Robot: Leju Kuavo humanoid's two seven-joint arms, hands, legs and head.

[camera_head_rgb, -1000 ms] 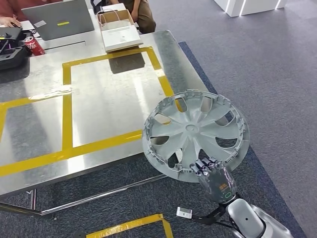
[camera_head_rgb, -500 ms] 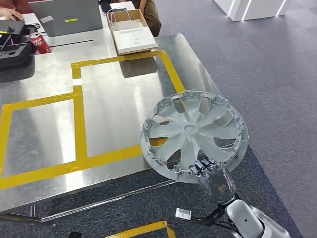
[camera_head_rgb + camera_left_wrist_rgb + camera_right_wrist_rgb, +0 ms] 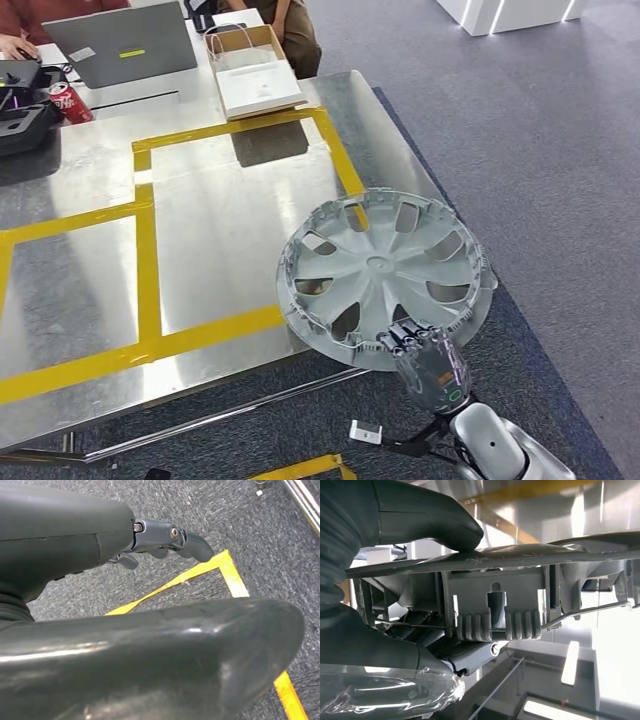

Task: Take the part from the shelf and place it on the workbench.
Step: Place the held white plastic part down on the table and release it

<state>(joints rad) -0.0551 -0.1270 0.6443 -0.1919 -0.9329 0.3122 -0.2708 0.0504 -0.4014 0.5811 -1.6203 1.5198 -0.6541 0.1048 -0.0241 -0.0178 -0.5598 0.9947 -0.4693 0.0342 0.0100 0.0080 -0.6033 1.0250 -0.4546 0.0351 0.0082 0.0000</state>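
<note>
Fingers [image 3: 407, 338] of right hand [image 3: 432, 368] clamp near rim of hubcap [image 3: 381, 272], thumb [image 3: 429, 522] on one face, fingers on other. Hubcap held roughly flat, tilted slightly, over workbench [image 3: 219, 215] corner, part overhanging carpet; can't tell if touching. Left hand [image 3: 166, 537] holds nothing, fingers loosely extended over carpet and yellow tape [image 3: 226, 567]. Laptop [image 3: 121, 40], can [image 3: 66, 100], box [image 3: 253, 75] at workbench far edge.
</note>
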